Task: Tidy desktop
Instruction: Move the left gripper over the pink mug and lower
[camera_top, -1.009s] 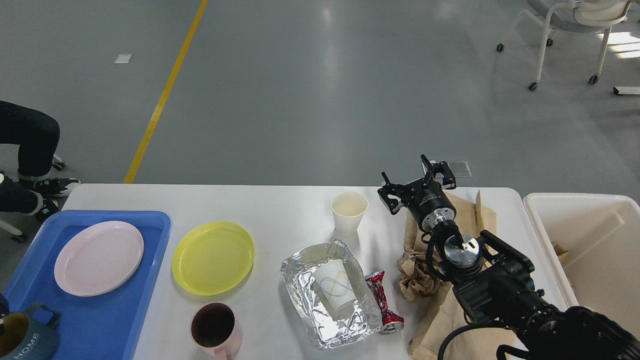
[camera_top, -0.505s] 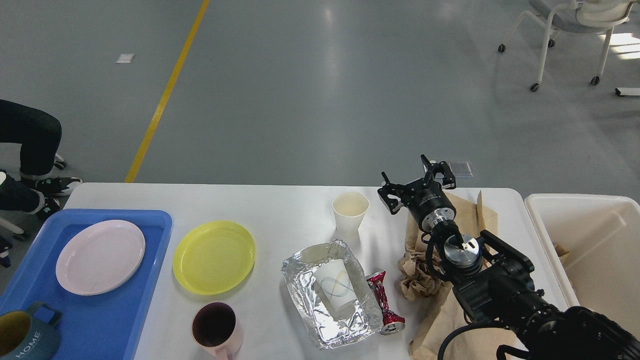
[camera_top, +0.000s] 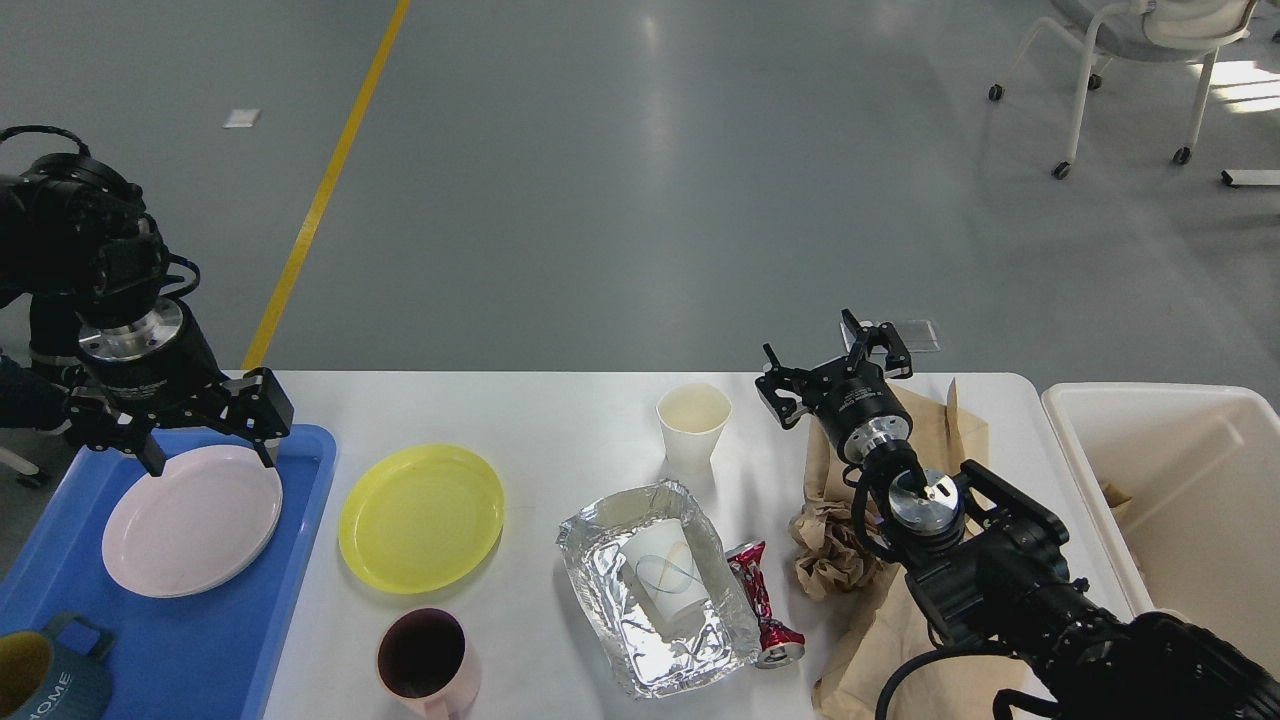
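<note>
- The desk (camera_top: 560, 420) is filling the lower half of the view, white, with a cream bin (camera_top: 1180, 480) just off its right end.
- A blue tray (camera_top: 200, 640) is sitting on its left end, carrying a pink plate (camera_top: 190, 520).
- The left gripper (camera_top: 207, 457) is hanging over that plate, jaws spread wide, holding nothing.
- The right gripper (camera_top: 835, 370) is hovering beside a paper cup (camera_top: 693, 425), jaws wide apart, empty.

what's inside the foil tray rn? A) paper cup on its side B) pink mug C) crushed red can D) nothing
A: a white paper cup lies on its side inside the foil tray; the red can lies outside, by the tray's right wall, and the pink mug stands apart to the left.
</note>
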